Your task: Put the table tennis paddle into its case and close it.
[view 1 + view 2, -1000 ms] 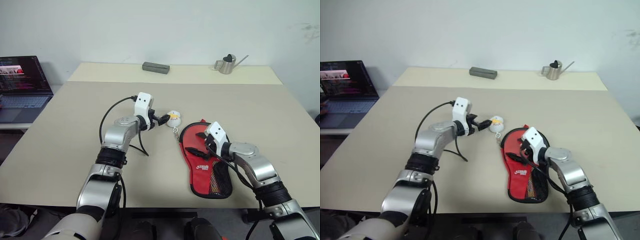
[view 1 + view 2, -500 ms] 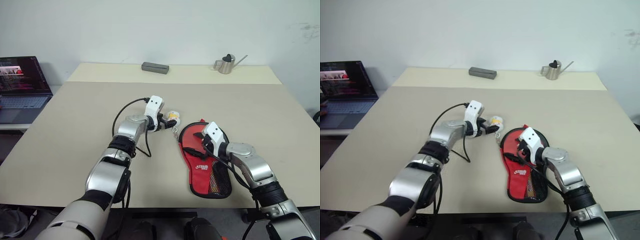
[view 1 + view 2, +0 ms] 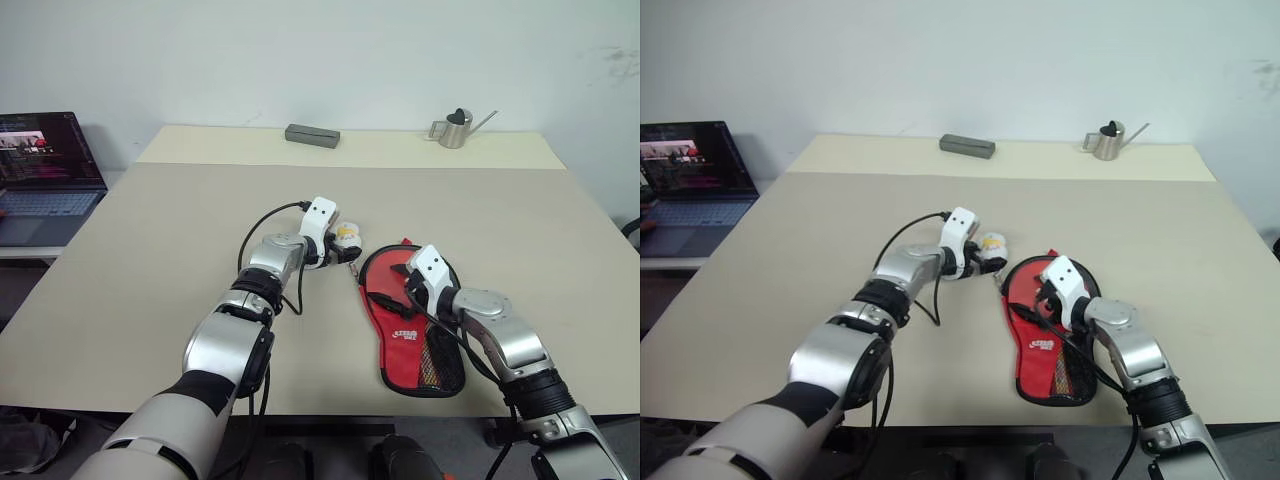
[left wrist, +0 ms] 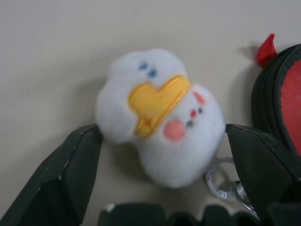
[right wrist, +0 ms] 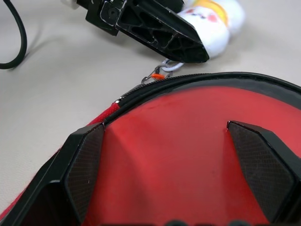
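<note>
Beige tabletop point(image 3: 150, 250) runs back to a white wall, with a laptop point(image 3: 45, 170) off its left edge, a grey block point(image 3: 311, 134) and a small metal watering can point(image 3: 456, 128) along the far side. Near the front edge lies the case point(image 3: 412, 320), red with white lettering and a black mesh pocket; its long axis runs from the round end, farther from the robot, to the narrow end, which points toward the front edge. The round end is zipped shut, and the red inside the black zip rim is the case's own cover; no paddle is visible, so which way the bat points cannot be read directly. The right pincer point(image 5: 178, 155) hovers over that round end with its fingers spread wide, one on either side of the red cover, gripping nothing. Just beyond it, off the case's far-left rim, the white-yellow charm point(image 4: 162, 125) lies on the table, joined to the zip by a small metal ring point(image 4: 217, 181). The left pincer point(image 4: 164, 155) is also wide open, its two fingers flanking the charm; one fingertip point(image 4: 87, 141) sits right against the plush, the other stands just clear beside the ring.
</note>
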{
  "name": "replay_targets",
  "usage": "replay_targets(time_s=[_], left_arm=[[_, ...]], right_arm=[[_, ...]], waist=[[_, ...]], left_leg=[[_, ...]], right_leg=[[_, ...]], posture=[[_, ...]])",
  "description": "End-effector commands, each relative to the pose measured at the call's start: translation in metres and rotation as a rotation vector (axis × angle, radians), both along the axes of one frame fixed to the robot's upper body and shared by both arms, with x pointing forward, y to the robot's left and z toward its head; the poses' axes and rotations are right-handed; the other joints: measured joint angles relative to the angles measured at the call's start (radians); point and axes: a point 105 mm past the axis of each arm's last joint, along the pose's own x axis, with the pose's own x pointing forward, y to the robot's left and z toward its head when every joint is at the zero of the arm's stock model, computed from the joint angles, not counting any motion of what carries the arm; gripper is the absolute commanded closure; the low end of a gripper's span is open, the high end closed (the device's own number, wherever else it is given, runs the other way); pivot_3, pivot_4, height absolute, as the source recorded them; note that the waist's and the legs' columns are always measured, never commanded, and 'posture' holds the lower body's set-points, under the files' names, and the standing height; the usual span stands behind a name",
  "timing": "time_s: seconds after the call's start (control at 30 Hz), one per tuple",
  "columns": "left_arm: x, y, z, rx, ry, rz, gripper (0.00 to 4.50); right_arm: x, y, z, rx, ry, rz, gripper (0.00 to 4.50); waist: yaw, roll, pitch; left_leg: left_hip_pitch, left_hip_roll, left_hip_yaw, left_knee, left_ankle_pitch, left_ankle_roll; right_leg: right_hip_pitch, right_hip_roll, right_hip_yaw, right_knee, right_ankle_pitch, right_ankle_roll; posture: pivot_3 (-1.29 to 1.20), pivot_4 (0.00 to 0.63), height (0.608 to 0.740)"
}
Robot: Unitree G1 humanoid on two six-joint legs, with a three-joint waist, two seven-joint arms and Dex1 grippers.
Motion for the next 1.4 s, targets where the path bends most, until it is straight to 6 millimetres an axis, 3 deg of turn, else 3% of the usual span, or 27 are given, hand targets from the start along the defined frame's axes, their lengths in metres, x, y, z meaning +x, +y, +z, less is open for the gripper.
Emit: replay_targets(time_s=[0.03,0.37,0.4,0.5,0.77,0.83,1.4], left_arm=[[0.004,-0.008,0.018,-0.013,-0.056,-0.024,0.03],[0.006,-0.015,0.020,-0.065,-0.049,0.004,0.03],[0.006,-0.017,0.019,-0.072,-0.043,0.011,0.19],[0.004,-0.021,0.014,-0.087,-0.025,0.023,0.89],[0.004,-0.026,0.008,-0.142,0.013,0.079,3.82],[0.004,-0.027,0.007,-0.136,0.011,0.078,4.29],[0.010,-0.035,0.028,0.062,-0.178,-0.011,4.37]], right_arm=[[-0.003,-0.017,-0.027,-0.053,0.087,-0.063,0.00],[-0.007,-0.015,-0.030,-0.048,0.101,-0.062,0.00],[-0.007,-0.015,-0.030,-0.049,0.102,-0.061,0.00],[-0.008,-0.014,-0.031,-0.050,0.102,-0.063,0.00],[-0.010,-0.013,-0.032,-0.052,0.105,-0.069,0.00],[-0.010,-0.015,-0.033,-0.060,0.106,-0.075,0.00],[-0.013,-0.020,-0.044,-0.111,0.152,-0.094,0.00]], waist=[[0.000,0.000,0.000],[0.001,0.000,0.000],[0.001,0.000,0.000],[0.002,0.000,0.000],[0.002,-0.001,0.000],[0.003,-0.001,-0.001],[0.003,-0.001,-0.001]], left_leg=[[0.000,0.000,0.000,0.000,0.000,0.000],[0.000,0.000,0.000,0.000,0.000,0.000],[0.000,0.000,0.000,0.000,0.000,0.000],[0.000,0.000,0.000,0.000,0.000,0.000],[0.000,0.000,0.000,0.000,0.000,0.000],[0.000,0.000,0.000,0.000,0.000,0.000],[0.001,-0.001,0.000,0.000,0.000,0.000]], right_leg=[[0.000,0.000,0.000,0.000,0.000,0.000],[0.000,0.000,0.000,0.000,0.000,0.000],[0.000,0.000,0.000,0.000,0.000,0.000],[0.000,0.000,0.000,0.000,0.000,0.000],[0.000,0.000,0.000,0.000,0.000,0.000],[0.001,0.000,0.000,0.000,0.000,0.000],[0.001,0.000,-0.001,0.000,0.000,0.001]], posture=[[0.00,0.150,0.740],[0.00,0.150,0.740],[0.00,0.150,0.740],[0.00,0.150,0.740],[0.00,0.150,0.740],[0.00,0.150,0.740],[0.00,0.150,0.740]])
